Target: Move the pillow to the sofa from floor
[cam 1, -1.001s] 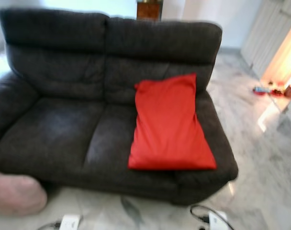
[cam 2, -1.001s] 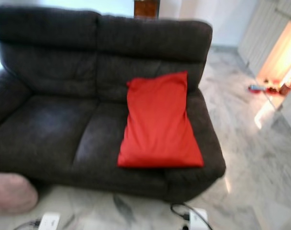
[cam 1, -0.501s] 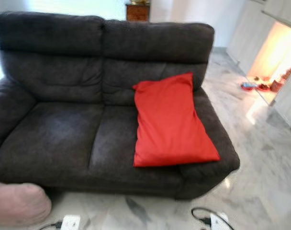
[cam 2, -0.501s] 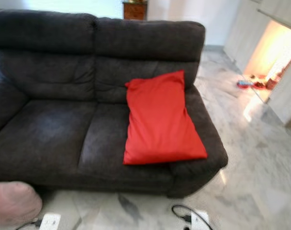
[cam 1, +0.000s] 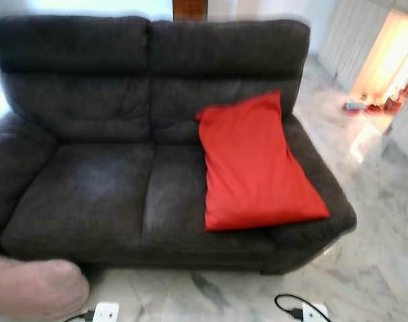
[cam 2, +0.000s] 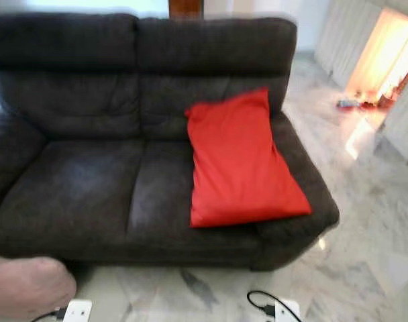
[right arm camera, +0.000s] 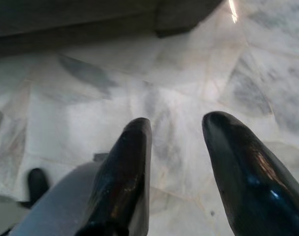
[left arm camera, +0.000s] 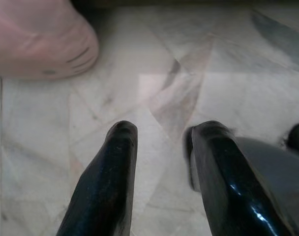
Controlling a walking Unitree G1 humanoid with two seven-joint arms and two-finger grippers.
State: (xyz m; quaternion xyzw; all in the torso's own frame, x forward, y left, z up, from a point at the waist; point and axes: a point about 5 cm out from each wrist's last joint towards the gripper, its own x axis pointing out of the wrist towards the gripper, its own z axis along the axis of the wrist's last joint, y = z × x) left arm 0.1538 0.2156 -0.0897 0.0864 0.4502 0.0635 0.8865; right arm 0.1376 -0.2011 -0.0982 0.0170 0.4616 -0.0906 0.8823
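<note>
A bright red rectangular fabric pillow (cam 1: pixel 258 168) lies on the right-hand seat cushion of a dark grey two-seat upholstered sofa (cam 1: pixel 90 181). Its long axis runs from the backrest toward the front edge of the seat: the narrower upper end leans against the backrest, and the wider lower end reaches the front of the cushion, angled slightly toward the sofa's right armrest, which its lower right corner touches or overlaps. The left seat cushion carries nothing.

On the pale marble-patterned floor (cam 1: pixel 385 221) in front of the sofa's left front corner sits a soft, rounded pink cushion-like object (cam 1: pixel 33 288), also seen in the left wrist view (left arm camera: pixel 39 39). Two small white parts of the robot's own arms, with black cables, show above the floor close to the sofa front, one on the left (cam 1: pixel 105 312) and one on the right (cam 1: pixel 313 312). Behind the backrest a brown wooden piece of furniture (cam 1: pixel 189 9) shows. Far right, small coloured items (cam 1: pixel 365 105) lie on the floor near a brightly lit opening.

The left pincer (left arm camera: pixel 157 147) hangs over bare floor, its two black fingers apart with nothing between them. The right pincer (right arm camera: pixel 176 142) likewise points down at the floor just in front of the sofa's base, fingers spread and empty.
</note>
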